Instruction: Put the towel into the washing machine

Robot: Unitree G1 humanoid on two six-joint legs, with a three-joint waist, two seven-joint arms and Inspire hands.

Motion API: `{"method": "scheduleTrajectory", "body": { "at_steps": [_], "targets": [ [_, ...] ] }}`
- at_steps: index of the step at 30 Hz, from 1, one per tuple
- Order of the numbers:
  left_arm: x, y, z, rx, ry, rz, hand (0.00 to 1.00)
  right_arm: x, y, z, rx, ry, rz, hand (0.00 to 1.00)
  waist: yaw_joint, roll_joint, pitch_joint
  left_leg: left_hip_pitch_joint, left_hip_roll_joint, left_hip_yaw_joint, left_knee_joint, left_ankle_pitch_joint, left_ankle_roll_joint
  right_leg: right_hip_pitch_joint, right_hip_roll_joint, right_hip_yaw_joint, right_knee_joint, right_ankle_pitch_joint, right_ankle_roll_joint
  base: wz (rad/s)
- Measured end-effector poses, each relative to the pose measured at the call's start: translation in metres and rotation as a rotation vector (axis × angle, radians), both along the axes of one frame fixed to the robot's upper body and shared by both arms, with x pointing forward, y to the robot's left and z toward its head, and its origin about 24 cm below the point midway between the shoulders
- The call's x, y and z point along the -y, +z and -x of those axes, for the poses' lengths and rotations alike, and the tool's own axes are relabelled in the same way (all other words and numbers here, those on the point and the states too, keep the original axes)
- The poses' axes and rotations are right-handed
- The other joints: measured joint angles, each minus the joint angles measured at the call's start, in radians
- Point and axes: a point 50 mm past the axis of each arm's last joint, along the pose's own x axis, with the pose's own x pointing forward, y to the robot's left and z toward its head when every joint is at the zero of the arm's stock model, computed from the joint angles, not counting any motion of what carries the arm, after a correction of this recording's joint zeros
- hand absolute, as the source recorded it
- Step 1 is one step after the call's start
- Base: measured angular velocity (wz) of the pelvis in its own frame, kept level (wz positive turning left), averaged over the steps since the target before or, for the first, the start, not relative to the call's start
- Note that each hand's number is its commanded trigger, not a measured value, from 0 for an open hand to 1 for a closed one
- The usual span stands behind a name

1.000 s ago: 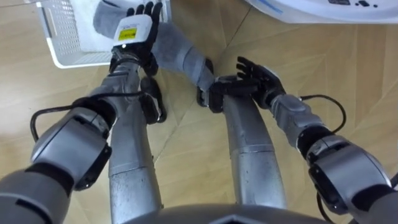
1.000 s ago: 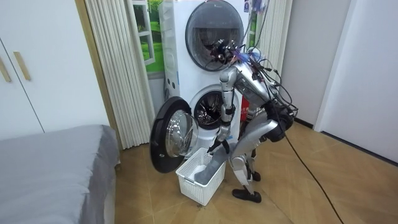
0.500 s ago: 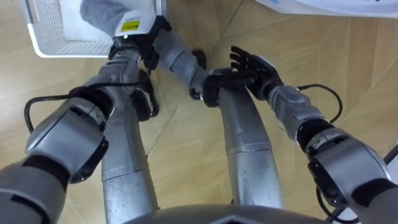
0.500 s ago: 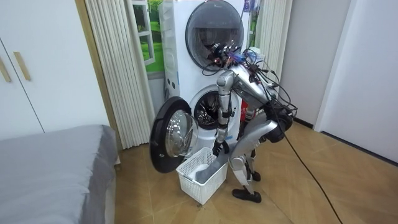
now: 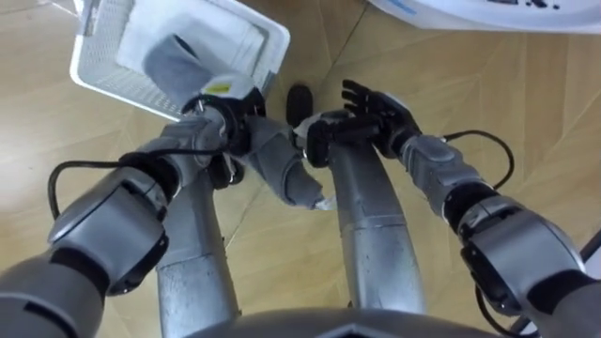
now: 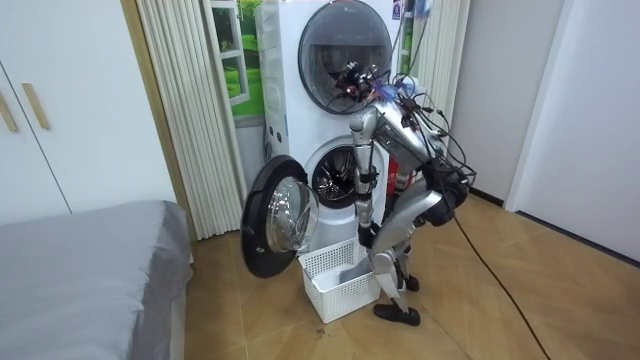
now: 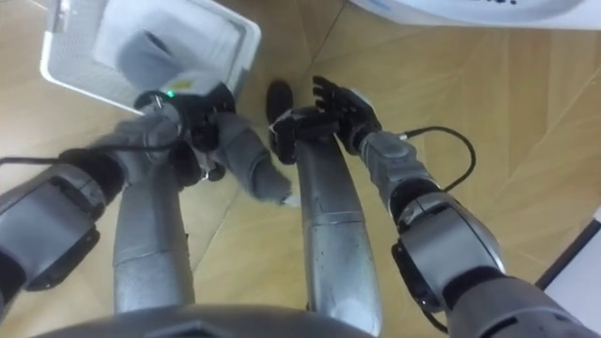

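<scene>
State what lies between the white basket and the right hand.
In the left eye view, the left hand, shut on a grey towel hanging from it, lies between the white basket and the open right hand, over wooden floor.

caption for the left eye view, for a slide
Left hand grips a grey towel near the white basket; right hand open.

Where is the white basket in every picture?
Left eye view: top left, the basket on the floor.
Right eye view: top left corner.
Room view: low middle, by the robot's feet.
Shared landmark: the left hand holding the grey towel, next to the basket.
</scene>
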Motion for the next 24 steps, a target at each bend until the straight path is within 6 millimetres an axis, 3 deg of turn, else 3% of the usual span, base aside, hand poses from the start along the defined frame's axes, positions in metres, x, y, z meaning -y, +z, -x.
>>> {"method": "scheduleTrajectory", "body": {
  "at_steps": [3, 7, 12, 15, 19, 24],
  "targets": [
    [0.003, -0.004, 0.004, -0.007, -0.012, 0.002, 1.0, 0.002, -0.005, 0.005, -0.02, -0.009, 0.003, 0.0, 0.001, 0.001, -0.0005, 0.041, 0.0, 0.0, -0.024, 0.005, 0.001, 0.043, 0.001, -0.003, -0.025, 0.006, 0.003, 0.0],
    [0.004, -0.014, 0.015, -0.01, -0.019, 0.003, 1.0, 0.008, -0.018, 0.021, -0.076, -0.046, -0.007, 0.0, 0.007, 0.014, -0.0134, 0.127, 0.0, 0.002, -0.061, 0.007, 0.0, 0.13, 0.011, 0.0, -0.071, 0.015, 0.011, -0.06],
    [0.002, -0.015, 0.017, 0.043, 0.006, 0.013, 1.0, 0.018, -0.03, 0.036, -0.123, -0.041, 0.038, 0.0, 0.029, 0.029, -0.0202, 0.224, 0.001, 0.008, -0.099, 0.008, 0.002, 0.228, 0.012, -0.002, -0.111, 0.02, 0.015, -0.03],
    [0.001, -0.008, 0.012, 0.124, 0.025, 0.047, 1.0, 0.032, -0.034, 0.044, -0.142, -0.062, 0.065, 0.0, 0.048, 0.048, -0.0198, 0.282, -0.002, 0.013, -0.136, 0.019, 0.004, 0.286, 0.014, -0.002, -0.151, 0.034, 0.021, -0.01],
    [-0.009, 0.003, 0.006, 0.217, 0.112, 0.13, 1.0, 0.04, -0.039, 0.053, -0.16, -0.074, 0.094, 0.0, 0.059, 0.056, -0.0195, 0.361, -0.004, 0.016, -0.173, 0.024, 0.0, 0.362, 0.016, -0.003, -0.184, 0.036, 0.022, 0.01],
    [-0.008, 0.017, -0.002, 0.284, 0.298, 0.389, 1.0, 0.041, -0.039, 0.053, -0.154, -0.07, 0.117, 0.0, 0.064, 0.06, -0.0188, 0.406, -0.011, 0.024, -0.199, 0.029, -0.002, 0.399, 0.01, 0.001, -0.194, 0.036, 0.023, 0.0]
  ]
}}
